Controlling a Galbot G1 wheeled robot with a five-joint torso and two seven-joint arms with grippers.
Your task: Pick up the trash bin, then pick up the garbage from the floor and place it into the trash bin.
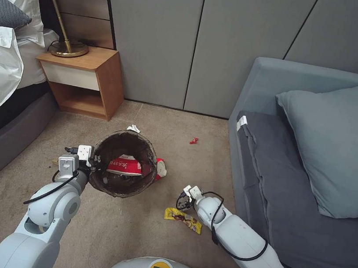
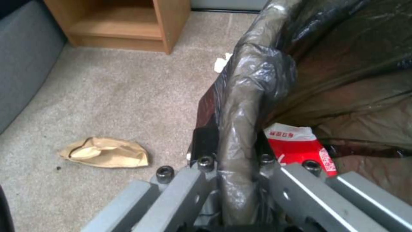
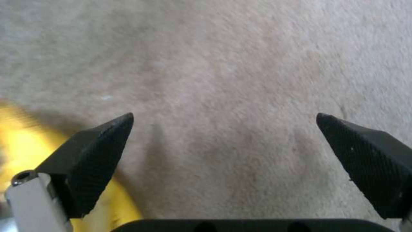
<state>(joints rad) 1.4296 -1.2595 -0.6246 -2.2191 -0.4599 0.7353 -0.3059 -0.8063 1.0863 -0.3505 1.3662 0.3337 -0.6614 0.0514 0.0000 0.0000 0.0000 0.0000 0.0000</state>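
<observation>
The trash bin (image 1: 124,164) is the landmark here: it hangs tilted over the carpet (image 1: 138,234), mouth toward the head camera, with a red-and-white packet (image 1: 125,165) already lying inside. The left end effector (image 2: 234,161) is clenched on the near-left rim, one finger inside the liner and one outside. That single-point pinch on slippery bag plastic is the main risk: in my judgement the bin could swing, slip, or tip further and spill the packet if the arm moves sharply.

The right end effector (image 3: 223,141) hovers low over the carpet to the bin's near right, its pads (image 3: 101,154) spread wide and holding nothing. The yellow wrapper (image 1: 183,220) lies just beside it, off to one side of the gap rather than between the pads, so a closing now would likely catch only carpet.

A tan paper scrap (image 2: 105,152) lies left of the bin, a small red wrapper (image 1: 194,141) beyond it to the right, and white tissue (image 1: 133,128) just behind the rim.

A red-and-white piece (image 1: 160,168) peeks out at the bin's right edge; whether it touches the bin is unclear. The bin's white wall is hidden by the liner.
</observation>
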